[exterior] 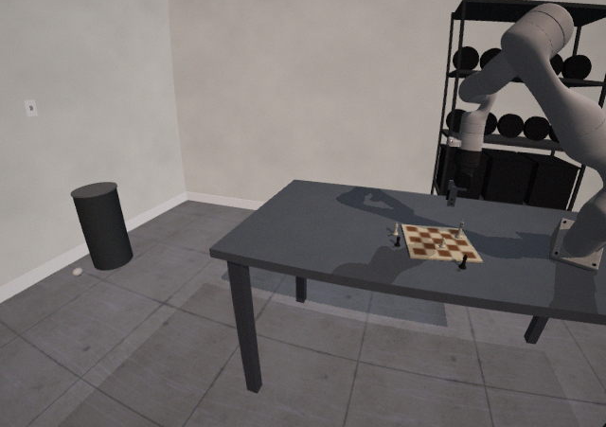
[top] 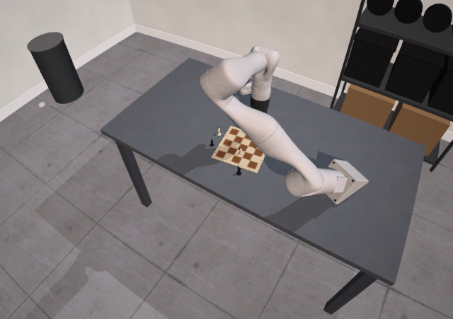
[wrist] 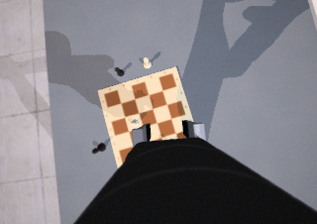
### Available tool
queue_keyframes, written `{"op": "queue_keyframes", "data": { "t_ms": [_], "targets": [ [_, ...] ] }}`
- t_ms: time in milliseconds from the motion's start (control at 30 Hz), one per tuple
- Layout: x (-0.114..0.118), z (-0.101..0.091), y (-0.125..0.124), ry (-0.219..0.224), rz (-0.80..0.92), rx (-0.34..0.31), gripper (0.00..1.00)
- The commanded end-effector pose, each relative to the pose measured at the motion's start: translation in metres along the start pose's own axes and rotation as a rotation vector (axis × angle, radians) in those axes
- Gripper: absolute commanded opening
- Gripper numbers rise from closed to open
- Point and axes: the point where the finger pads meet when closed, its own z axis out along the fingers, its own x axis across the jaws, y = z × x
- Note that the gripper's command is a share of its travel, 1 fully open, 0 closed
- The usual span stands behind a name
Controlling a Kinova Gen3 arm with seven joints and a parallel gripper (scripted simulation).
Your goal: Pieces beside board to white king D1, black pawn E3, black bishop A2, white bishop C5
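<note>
Brown-and-cream checkered board [top: 257, 168] [exterior: 410, 253] [wrist: 102, 93]

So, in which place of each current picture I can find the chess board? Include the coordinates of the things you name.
Top: chess board [top: 257, 167] [exterior: 445, 258] [wrist: 102, 92] near the middle, partly behind the arm.
Exterior: right of centre, below the gripper [exterior: 458, 198] [wrist: 166, 128].
Wrist: around the centre, lower part covered.
Shared landmark: the dark table [top: 153, 107] [exterior: 303, 231] [wrist: 248, 150].
</note>
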Motion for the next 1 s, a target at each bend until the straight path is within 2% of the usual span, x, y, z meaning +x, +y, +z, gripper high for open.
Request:
{"op": "queue_keyframes", "data": {
  "t_ms": [0,100,200,667,733,967],
  "targets": [
    [0.001,-0.003,-0.008,0.014,-0.110,0.004,1.00],
    [-0.003,-0.002,-0.015,0.017,-0.212,0.004,1.00],
    [-0.005,-0.001,-0.016,0.014,-0.243,0.004,1.00],
    [-0.024,0.001,-0.051,0.027,-0.799,0.002,1.00],
    [-0.024,0.001,-0.051,0.027,-0.799,0.002,1.00],
    [-0.036,0.004,-0.066,0.029,-1.100,-0.001,1.00]
  ]
}}
